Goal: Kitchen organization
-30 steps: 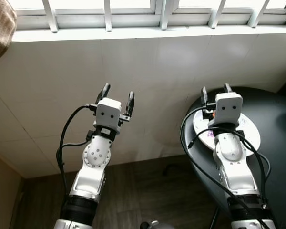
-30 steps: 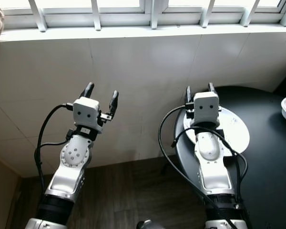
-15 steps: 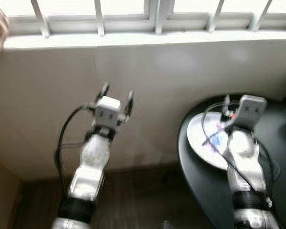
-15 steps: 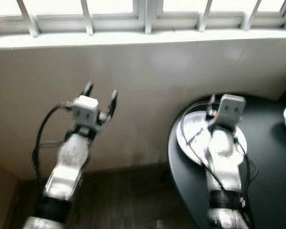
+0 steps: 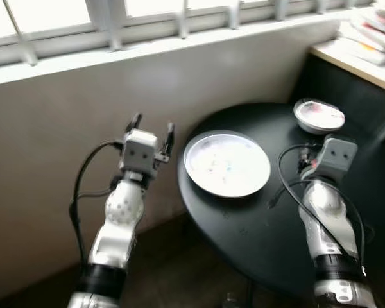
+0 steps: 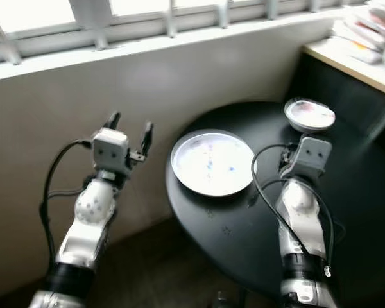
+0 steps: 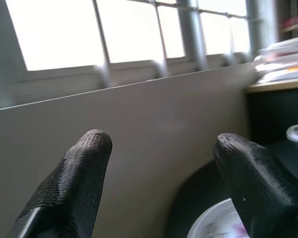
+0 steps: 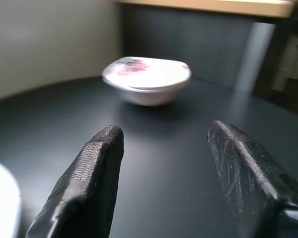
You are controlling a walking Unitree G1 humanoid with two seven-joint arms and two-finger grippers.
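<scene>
plate (image 5: 226, 163) and bowl (image 5: 319, 115) on table (image 5: 269, 224)

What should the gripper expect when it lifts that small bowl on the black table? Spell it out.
The small bowl looks like glazed ceramic, so probably rigid, slippery and breakable if dropped. Its wide, shallow shape suggests it won't tip on the black table. The right gripper, open, would likely need to pinch its rim.

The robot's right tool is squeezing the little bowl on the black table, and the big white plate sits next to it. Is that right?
Not quite. The right tool is open and empty, short of the little bowl, as the right wrist view shows. The big white plate does sit on the black table.
</scene>
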